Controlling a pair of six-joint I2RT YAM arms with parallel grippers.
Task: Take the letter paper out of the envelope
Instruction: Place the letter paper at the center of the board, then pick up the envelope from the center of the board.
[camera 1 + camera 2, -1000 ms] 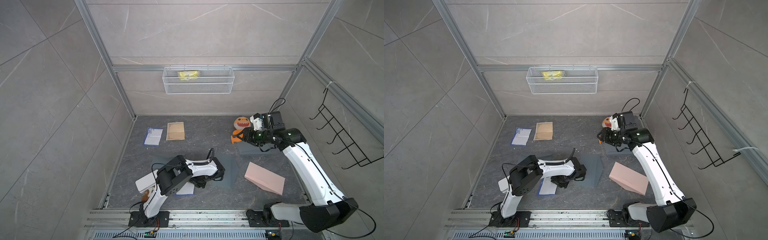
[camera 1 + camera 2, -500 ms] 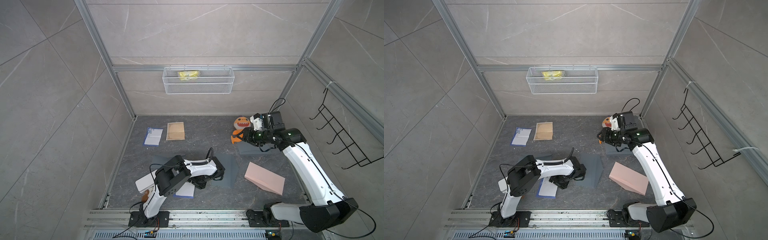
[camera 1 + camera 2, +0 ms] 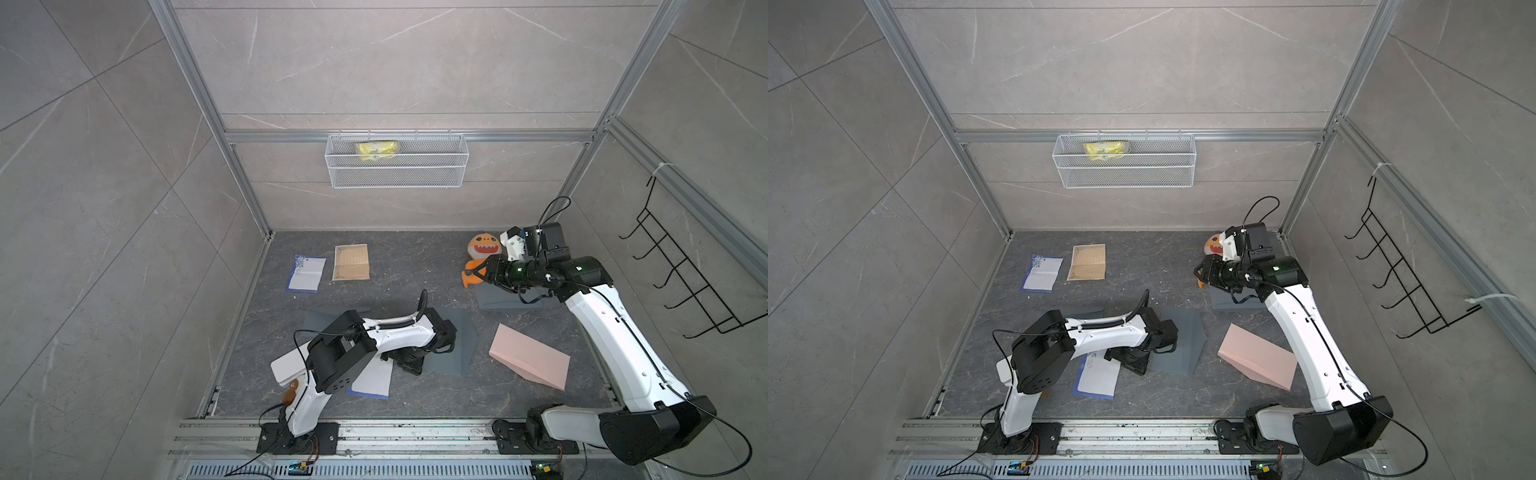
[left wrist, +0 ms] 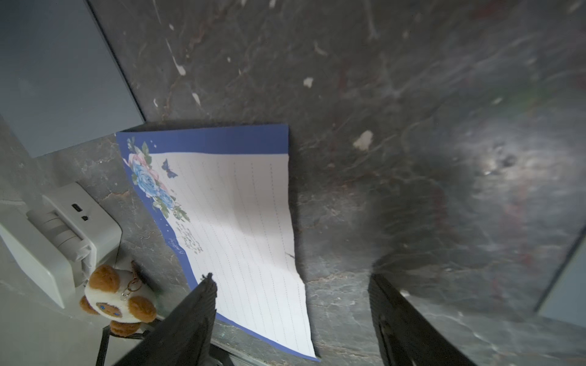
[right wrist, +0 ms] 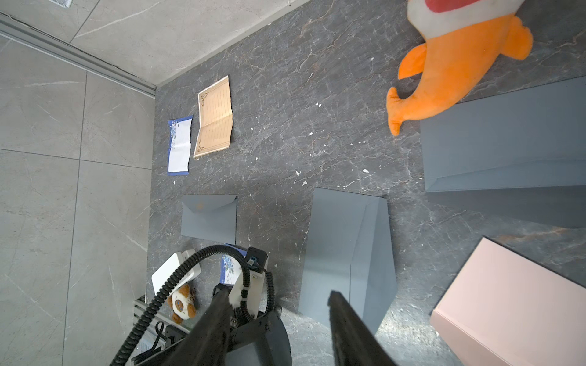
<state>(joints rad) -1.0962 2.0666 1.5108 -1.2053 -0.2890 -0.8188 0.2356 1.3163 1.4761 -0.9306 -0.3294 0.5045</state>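
Left pincer [image 4: 290, 280] sat low over the desk [image 4: 396, 95] near the front edge, jaws wide apart with nothing between them. One fingertip [image 4: 207, 286] overlapped the edge of the letter paper [image 4: 241, 228]; couldn't tell if it was touching.

The paper (blue border, flower print) lay face up on the desk, front-left area, fully clear of every envelope. In a top view it sat [image 3: 374, 380] between the white device [image 3: 286, 365] and the open grey envelope [image 3: 453, 345]. Fold creases kept it slightly wavy, not flat.

My read: extraction done for this sheet. An open pincer over a loose sheet looks like a drop-off pose, not a grasp. It was probably laid front-left to keep it off the envelopes.

Right pincer [image 5: 279, 294] hung high over the back-right of the desk, jaws apart, empty, looking down across the scene. Likely parked there so it stayed out of the left arm's way.

Other items:
- second grey envelope [image 5: 211, 215], flap shut, just beside the paper's far corner
- third grey envelope [image 5: 507, 136] at back right with the orange plush [image 5: 459, 63] resting on its edge
- pink envelope [image 3: 530, 359] toward the front right
- two more sheets at back left, blue [image 3: 306, 273] and tan [image 3: 351, 262], side by side, well apart from the arms

Couldn't tell which envelopes hold paper. Grey on dark desk gives low contrast, so edges would be hard to pick out.
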